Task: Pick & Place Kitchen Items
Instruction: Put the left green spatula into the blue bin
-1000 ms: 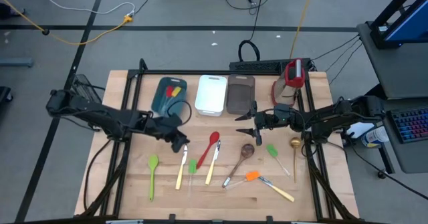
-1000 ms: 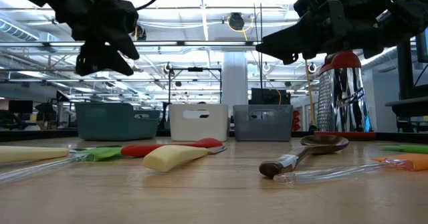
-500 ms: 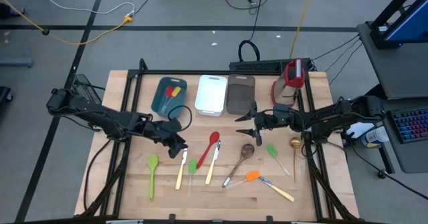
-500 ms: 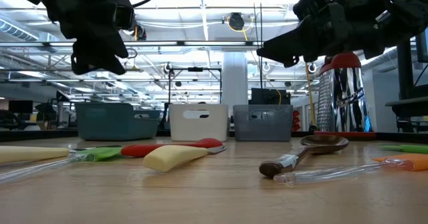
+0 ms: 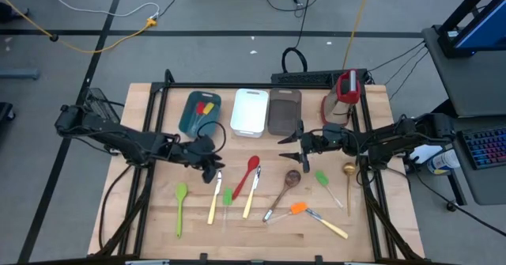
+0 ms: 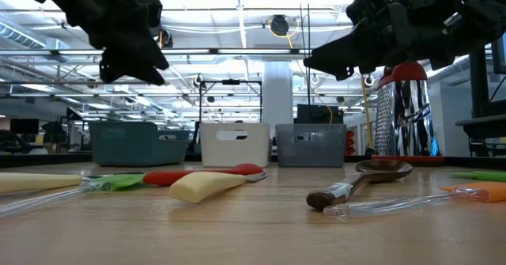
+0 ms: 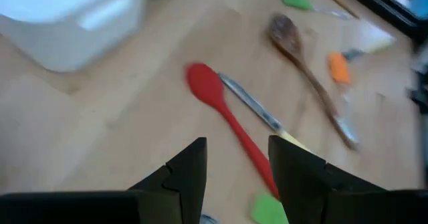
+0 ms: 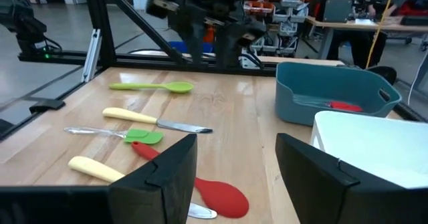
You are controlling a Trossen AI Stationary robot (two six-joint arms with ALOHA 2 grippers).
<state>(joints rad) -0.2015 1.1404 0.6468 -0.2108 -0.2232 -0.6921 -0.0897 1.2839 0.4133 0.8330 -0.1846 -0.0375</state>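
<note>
Left gripper [image 5: 212, 168] hovers above the counter [image 5: 158, 217], fingers apart, empty. Red spoon [image 5: 247, 174] lies on the counter at its 3 o'clock in the high view, just beside. Right gripper [image 5: 289, 145] hovers, fingers apart, empty, red spoon at its 8 o'clock.

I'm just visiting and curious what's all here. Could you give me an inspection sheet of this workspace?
Surface: wooden table, bare between items.
Job's things: red spoon, green spoon, wooden spoon, orange spatula loose; two utensils in teal tray.
Clutter: white tray, grey tray, grater.
Grippers: left hand and right hand open, empty, above table.
Cables: black loop behind table.
Surroundings: desks, shelving.
</note>
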